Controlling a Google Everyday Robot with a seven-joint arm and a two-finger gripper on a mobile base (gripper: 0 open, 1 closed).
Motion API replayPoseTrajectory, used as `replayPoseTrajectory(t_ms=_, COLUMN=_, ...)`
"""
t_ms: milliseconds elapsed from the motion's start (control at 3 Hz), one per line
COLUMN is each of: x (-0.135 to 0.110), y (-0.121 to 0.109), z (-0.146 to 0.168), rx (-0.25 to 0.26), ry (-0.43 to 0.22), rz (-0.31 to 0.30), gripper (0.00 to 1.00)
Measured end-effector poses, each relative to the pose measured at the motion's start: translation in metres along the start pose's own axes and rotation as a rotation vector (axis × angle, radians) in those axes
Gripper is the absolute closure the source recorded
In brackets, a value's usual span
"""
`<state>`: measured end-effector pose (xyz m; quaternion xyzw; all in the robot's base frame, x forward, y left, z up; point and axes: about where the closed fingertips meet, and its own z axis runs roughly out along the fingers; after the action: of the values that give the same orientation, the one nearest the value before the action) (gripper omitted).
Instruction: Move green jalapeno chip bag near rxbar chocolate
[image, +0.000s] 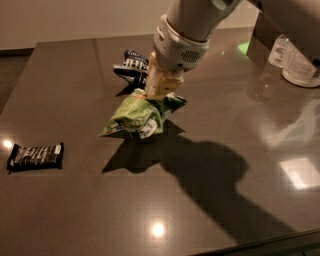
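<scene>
Just above the frame's centre, the gripper (161, 91) pinched the green bag (136, 116) by its top edge, fingers closed on the foil. One bar (36, 156) lay far left, well apart. One blue bag (131, 67) sat partly hidden behind the arm (195, 20). Two containers (295, 60) stood at the upper right.
</scene>
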<state>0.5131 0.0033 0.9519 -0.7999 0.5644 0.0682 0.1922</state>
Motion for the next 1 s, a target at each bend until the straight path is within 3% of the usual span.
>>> replayPoseTrajectory(t_ms=667, x=-0.073, y=-0.012, z=0.001, rx=0.015, ry=-0.084, rz=-0.106, gripper=1.0)
replayPoseTrajectory(t_ms=1000, x=-0.093, y=-0.014, z=0.013, rx=0.016, ry=-0.092, rz=-0.12, gripper=0.84)
